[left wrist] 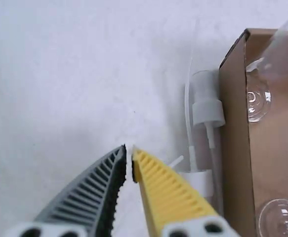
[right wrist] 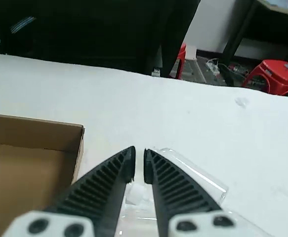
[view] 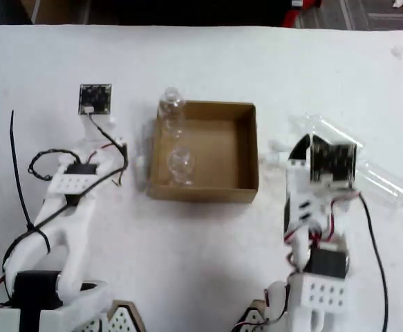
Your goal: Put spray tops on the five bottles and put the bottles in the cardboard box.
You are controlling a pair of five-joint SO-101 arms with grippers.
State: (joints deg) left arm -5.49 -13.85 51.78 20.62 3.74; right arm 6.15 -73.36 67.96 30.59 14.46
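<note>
In the middle of the white table (view: 208, 62) sits the open cardboard box (view: 246, 149), its walls plain brown board. Inside it two clear plastic bottles stand against the wall nearest the left arm: the far bottle (view: 171, 111) in the corner away from the arms' bases, the near bottle (view: 180, 166) further along the same wall toward the bases. The left wrist view shows them as round transparent outlines just behind the cardboard edge. Outside that wall, on the table, lie a white spray top (left wrist: 206, 106) with its thin dip tube and a second spray top (left wrist: 199, 177), both just beside the cardboard. The left gripper (left wrist: 129, 154) hangs over bare table near these tops, its grey and yellow fingers pressed almost together with only a sliver between the tips and nothing pinched. On the box's other side the right gripper (right wrist: 139, 159) has its black fingers drawn together the same way, also gripping nothing, above a lying bottle (right wrist: 193, 173) of clear plastic. A small white piece (right wrist: 135, 195) rests beside that bottle; what it is cannot be told. Another clear lying bottle (view: 388, 183) rests on its side on the table beyond the right arm.
</note>
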